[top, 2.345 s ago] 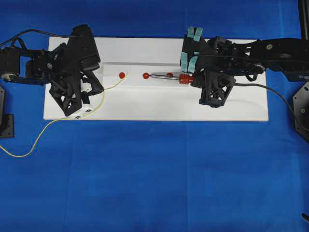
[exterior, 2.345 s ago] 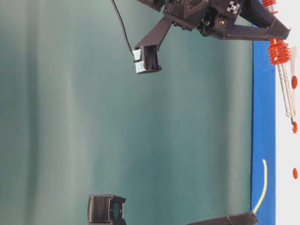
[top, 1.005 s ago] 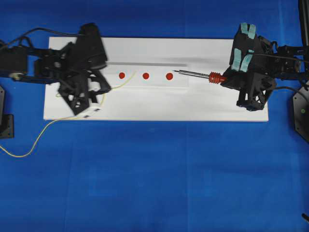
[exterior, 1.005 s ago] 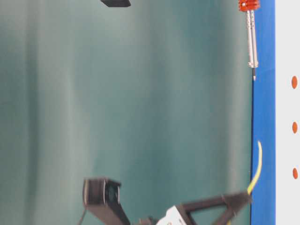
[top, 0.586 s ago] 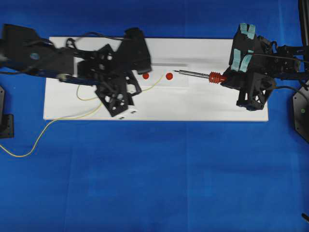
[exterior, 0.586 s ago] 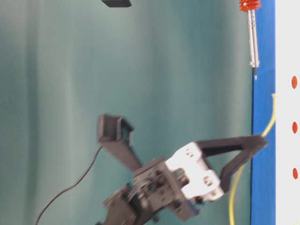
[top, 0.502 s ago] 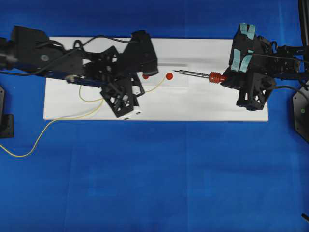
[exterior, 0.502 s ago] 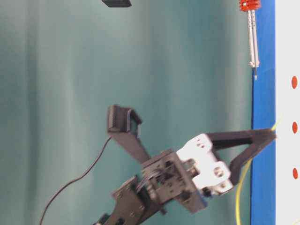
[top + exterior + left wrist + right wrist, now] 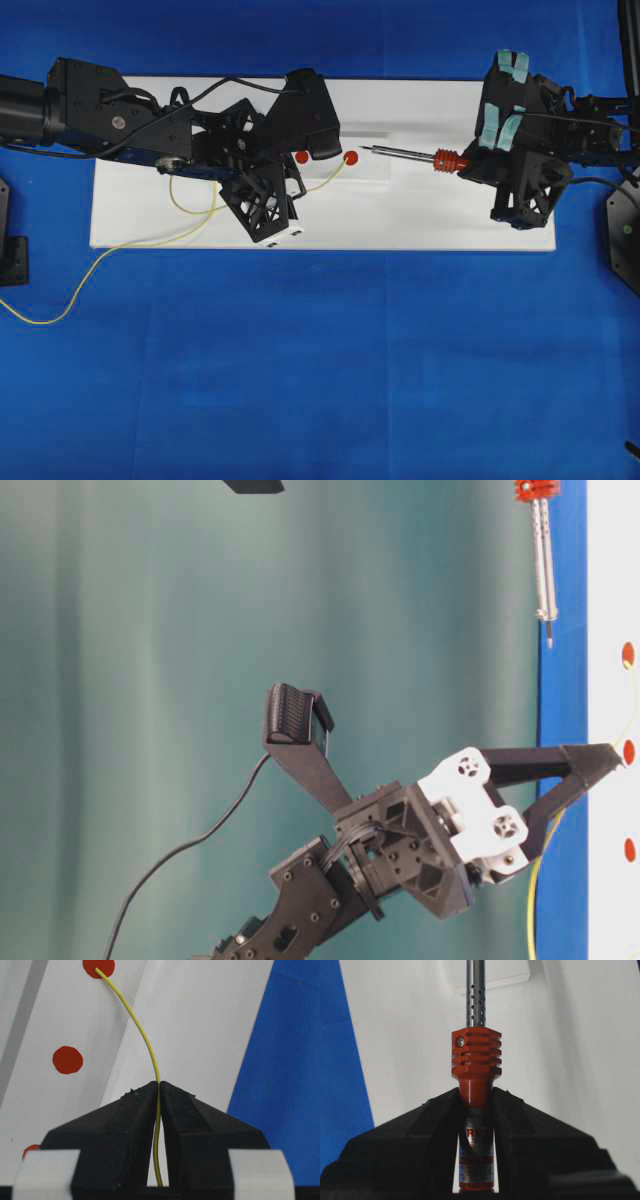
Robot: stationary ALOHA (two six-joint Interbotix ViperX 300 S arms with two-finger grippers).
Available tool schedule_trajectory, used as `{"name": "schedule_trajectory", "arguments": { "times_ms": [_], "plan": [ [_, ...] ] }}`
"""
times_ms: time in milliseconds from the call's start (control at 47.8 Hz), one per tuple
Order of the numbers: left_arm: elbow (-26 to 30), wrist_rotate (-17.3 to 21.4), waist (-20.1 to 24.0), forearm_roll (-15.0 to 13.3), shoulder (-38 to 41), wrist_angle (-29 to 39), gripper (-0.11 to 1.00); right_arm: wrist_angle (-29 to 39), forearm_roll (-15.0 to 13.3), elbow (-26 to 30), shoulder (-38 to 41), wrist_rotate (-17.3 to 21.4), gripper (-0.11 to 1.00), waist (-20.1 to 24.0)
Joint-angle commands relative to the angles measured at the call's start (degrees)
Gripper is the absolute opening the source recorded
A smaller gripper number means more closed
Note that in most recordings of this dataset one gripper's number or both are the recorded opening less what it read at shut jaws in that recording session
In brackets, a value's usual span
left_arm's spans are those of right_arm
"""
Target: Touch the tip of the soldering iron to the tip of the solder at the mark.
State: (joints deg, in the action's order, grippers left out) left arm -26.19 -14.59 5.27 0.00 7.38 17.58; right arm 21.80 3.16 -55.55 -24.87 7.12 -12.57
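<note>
The solder [image 9: 325, 180] is a thin yellow wire, and my left gripper [image 9: 303, 192] is shut on it over the white board [image 9: 400, 220]. In the left wrist view the solder [image 9: 145, 1040] arcs out of the left gripper [image 9: 159, 1085], and its tip lies on the farthest red mark [image 9: 98, 966]. The soldering iron [image 9: 405, 154] is held level in my right gripper [image 9: 468, 165], which is shut on its handle just behind the orange ribbed collar [image 9: 476, 1052]. Its dark tip sits a short way right of the mark [image 9: 351, 157] and does not touch the solder.
Another red mark [image 9: 302, 157] shows partly under the left arm. The solder's tail [image 9: 60, 315] trails off the board onto the blue cloth [image 9: 330, 380]. A raised white strip [image 9: 360, 133] runs behind the marks. Black mounts [image 9: 622, 230] stand at the table's sides.
My left arm has swept right along the board with the solder, bringing its tip from the left mark to the right one. The right gripper and the iron have moved right and up.
</note>
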Motion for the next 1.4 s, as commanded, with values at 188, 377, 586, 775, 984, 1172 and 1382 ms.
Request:
{"name": "schedule_trajectory", "arguments": {
  "times_ms": [188,377,586,775,984,1172,1382],
  "plan": [
    [1.3,0.0,0.2,0.1,-0.8,-0.2,0.03,-0.4,-0.1,1.1,1.5,0.2,0.06,-0.1],
    [1.6,0.3,0.2,0.1,-0.7,-0.1,0.03,-0.5,-0.1,2.5,5.4,0.2,0.06,-0.1],
    [1.5,0.2,0.2,0.1,-0.7,-0.1,0.03,-0.4,-0.1,4.3,8.5,0.1,0.06,-0.2],
    [1.6,0.3,0.2,0.1,-0.7,0.0,0.03,-0.2,-0.1,5.1,9.8,0.1,0.06,-0.2],
    [1.5,0.2,0.1,0.1,-0.7,0.7,0.03,0.3,-0.1,5.4,10.5,0.2,0.06,-0.2],
    [1.6,0.1,0.2,0.1,-0.8,0.8,0.03,0.5,-0.1,5.4,10.5,0.2,0.06,-0.3],
    [1.5,0.1,0.1,0.1,-0.8,1.0,0.03,0.8,-0.1,5.4,10.5,0.2,0.06,-0.5]
  ]
}}
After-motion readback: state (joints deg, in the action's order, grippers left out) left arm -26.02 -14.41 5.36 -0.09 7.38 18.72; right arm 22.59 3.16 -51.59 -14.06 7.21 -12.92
